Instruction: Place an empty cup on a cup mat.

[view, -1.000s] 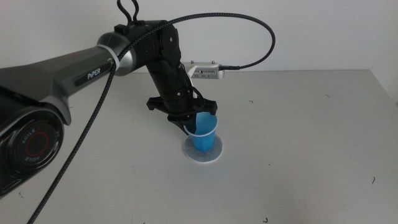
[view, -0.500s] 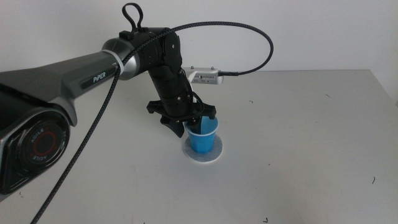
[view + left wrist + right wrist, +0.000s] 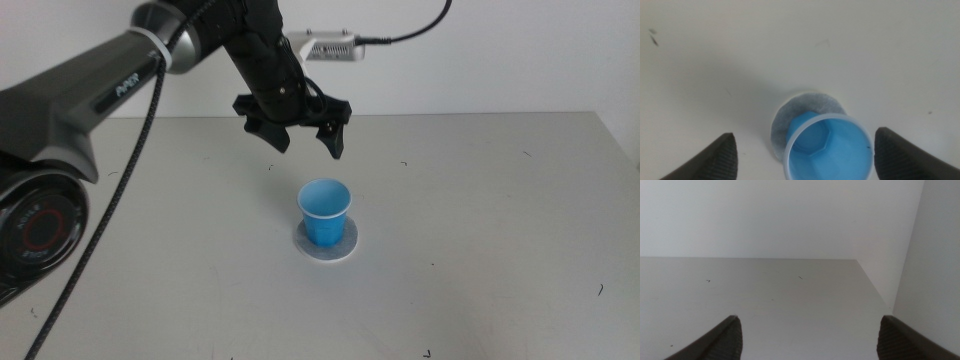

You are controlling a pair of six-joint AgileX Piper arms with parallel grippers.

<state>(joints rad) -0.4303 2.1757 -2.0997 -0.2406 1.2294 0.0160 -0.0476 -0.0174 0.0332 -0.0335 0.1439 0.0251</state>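
In the middle view we find our left gripper point(image 3: 305, 140) hanging in the air at about eleven o'clock from the cup point(image 3: 324, 212), its jaws spread wide with nothing between them; the cup stands upright, mouth up, on the cup mat point(image 3: 345, 247), whose pale edge shows all round the base, so we judge the placing done. What matters for the coming move is that the cup's long axis runs straight up, and it lies directly beneath our open fingers point(image 3: 712, 160), nearer the right one in the left wrist view; any retreat should go up and away, not sideways through the rim. Our right gripper point(image 3: 807, 345) waits apart, jaws likewise parted, over bare table point(image 3: 765, 300).
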